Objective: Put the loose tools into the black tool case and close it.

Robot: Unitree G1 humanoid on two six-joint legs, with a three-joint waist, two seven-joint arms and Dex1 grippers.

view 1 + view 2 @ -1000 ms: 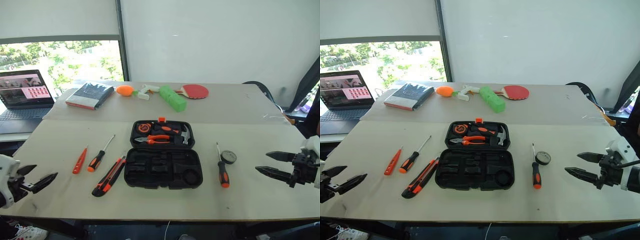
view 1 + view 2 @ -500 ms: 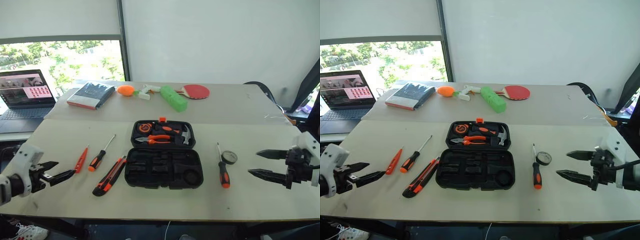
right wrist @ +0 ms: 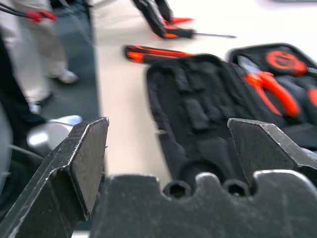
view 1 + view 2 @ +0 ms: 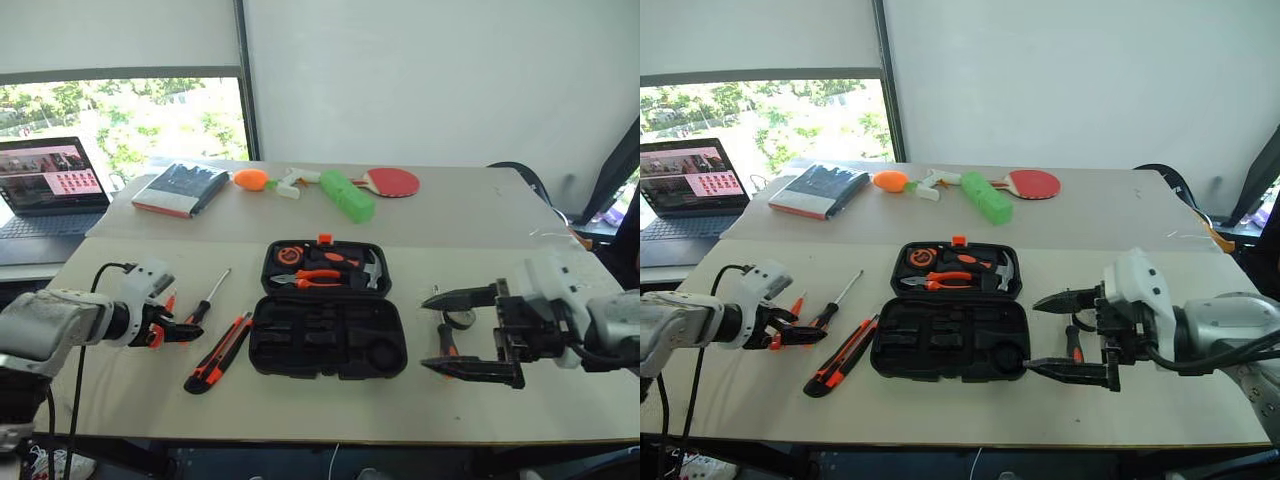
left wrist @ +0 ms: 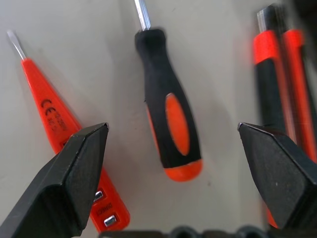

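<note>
Lying open mid-table, the tool case [image 4: 328,336] has loose screwdrivers [image 4: 196,318] on both sides; the left gripper [image 5: 173,168] gapes over one, the right gripper [image 4: 452,332] spread wide, both empty

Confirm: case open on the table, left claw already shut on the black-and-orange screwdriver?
Not shut. In the left wrist view the left claw is open, its fingers either side of the black-and-orange screwdriver, not gripping it. The case is open, as you said.
</note>
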